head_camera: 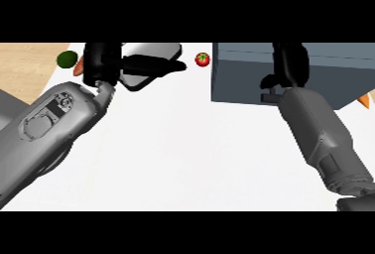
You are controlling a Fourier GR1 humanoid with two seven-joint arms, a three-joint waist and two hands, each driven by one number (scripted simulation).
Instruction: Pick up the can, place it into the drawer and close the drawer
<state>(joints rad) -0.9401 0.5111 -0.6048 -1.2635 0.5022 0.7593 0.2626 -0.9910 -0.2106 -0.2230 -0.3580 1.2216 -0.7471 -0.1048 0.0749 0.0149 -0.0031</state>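
The can does not plainly show in the head view. The grey-blue drawer box (242, 74) stands at the upper right of the white counter. My right hand (290, 62) reaches over its top face, and the view's upper edge cuts the hand off. Nothing shows of what is under the hand or inside the drawer. My left hand (102, 62) is raised at the upper left, its black fingers (157, 64) stretched out to the right across a white rounded object (150, 51). I cannot tell what that object is.
A red tomato (202, 59) lies just left of the drawer box. A green round item (67, 58) and an orange piece (78, 68) sit at the far left by the wooden strip (26, 64). Another orange piece (364, 101) shows at the right edge.
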